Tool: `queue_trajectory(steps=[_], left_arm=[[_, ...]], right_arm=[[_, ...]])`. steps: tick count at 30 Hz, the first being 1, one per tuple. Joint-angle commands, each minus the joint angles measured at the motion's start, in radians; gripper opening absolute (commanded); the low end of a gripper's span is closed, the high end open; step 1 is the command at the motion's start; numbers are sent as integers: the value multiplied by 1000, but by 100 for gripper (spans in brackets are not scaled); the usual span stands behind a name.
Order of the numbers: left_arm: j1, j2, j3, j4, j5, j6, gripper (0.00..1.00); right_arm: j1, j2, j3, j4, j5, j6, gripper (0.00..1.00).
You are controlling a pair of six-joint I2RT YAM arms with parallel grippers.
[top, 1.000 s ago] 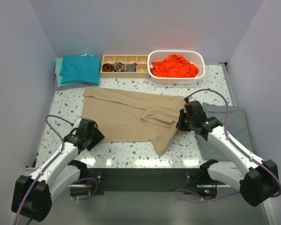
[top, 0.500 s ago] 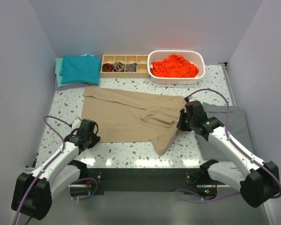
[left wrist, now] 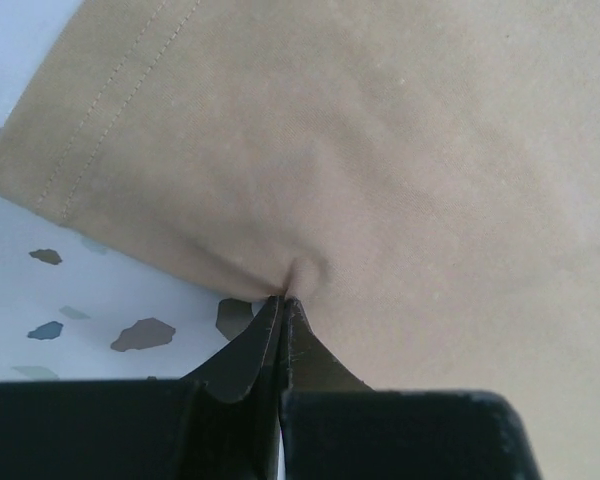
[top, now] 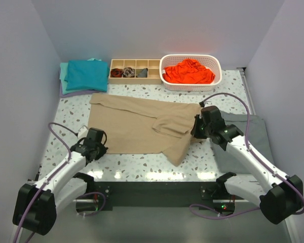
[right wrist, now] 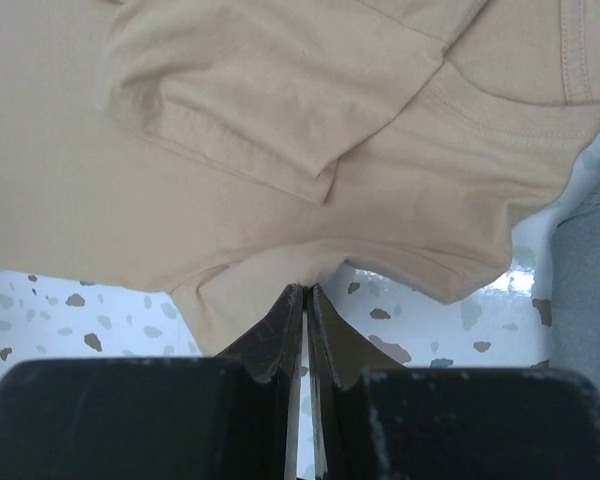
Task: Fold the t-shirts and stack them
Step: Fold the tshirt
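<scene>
Tan-khaki cotton t-shirt point(top: 134, 124) is lying spread across the middle of the white speckled terrazzo table point(top: 213, 98), mostly flat, with its right portion doubled over itself into a thicker fold and a point of cloth trailing toward the near edge. Left gripper point(left wrist: 283, 300) is sitting low at the shirt's near-left corner, its dark jaws pressed together and pinching the fabric just inside the stitched hem; the cloth is puckering into a small dimple right at the tips. Right gripper point(right wrist: 307, 291) is working at the shirt's right side, jaws likewise squeezed tight on a tan edge that is gathering into them, below a folded-over sleeve. It looks like the side seam under the sleeve, though the close view is making that hard to confirm. Flat dark grey cloth point(top: 256, 131) is lying just right of the shirt, partly beneath the right arm. Along the far edge, teal folded t-shirts point(top: 86, 75) are sitting stacked in the left corner, a shallow wooden compartment tray point(top: 142, 80) is holding dark rolled socks point(top: 122, 72) beside them, and a bright orange-red t-shirt point(top: 188, 71) is lying crumpled in a white plastic lattice basket point(top: 192, 86).
</scene>
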State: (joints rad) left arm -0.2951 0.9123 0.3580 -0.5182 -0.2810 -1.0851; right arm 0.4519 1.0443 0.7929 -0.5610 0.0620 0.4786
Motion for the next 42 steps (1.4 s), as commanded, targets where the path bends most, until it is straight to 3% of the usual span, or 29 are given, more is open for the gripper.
queue_trajectory(steps=[1,8,15,21,30,33,35,37,39,40,41,42], left_arm=[[-1,39,96,-54,-107,96,0],[1,166,239,-3,-181,218,0],[4,365,337,98,-156,321,0],[23,497,458,75,-175,442,0],[74,565,667,4,-132,611,0],[103,618,735,-43,-55,668,7],[109,683,785,-63,-23,706,11],[109,723,802,-86,-32,712,20],[109,750,794,-88,-70,706,42],[109,752,792,-86,-79,702,53],[109,752,794,-101,-95,691,65],[109,752,797,-114,-131,676,67]], right_arm=[[2,6,60,18,47,-14,7],[2,106,95,47,87,-26,7],[-1,210,181,55,162,-69,7],[-31,298,253,49,187,-89,8],[-91,456,348,52,147,-126,6],[-107,494,371,70,144,-132,6],[-113,525,403,79,133,-140,11],[-119,571,422,73,145,-144,23],[-125,574,416,93,165,-147,30],[-128,562,404,130,164,-147,45],[-131,554,399,127,164,-150,50],[-130,540,393,125,174,-156,53]])
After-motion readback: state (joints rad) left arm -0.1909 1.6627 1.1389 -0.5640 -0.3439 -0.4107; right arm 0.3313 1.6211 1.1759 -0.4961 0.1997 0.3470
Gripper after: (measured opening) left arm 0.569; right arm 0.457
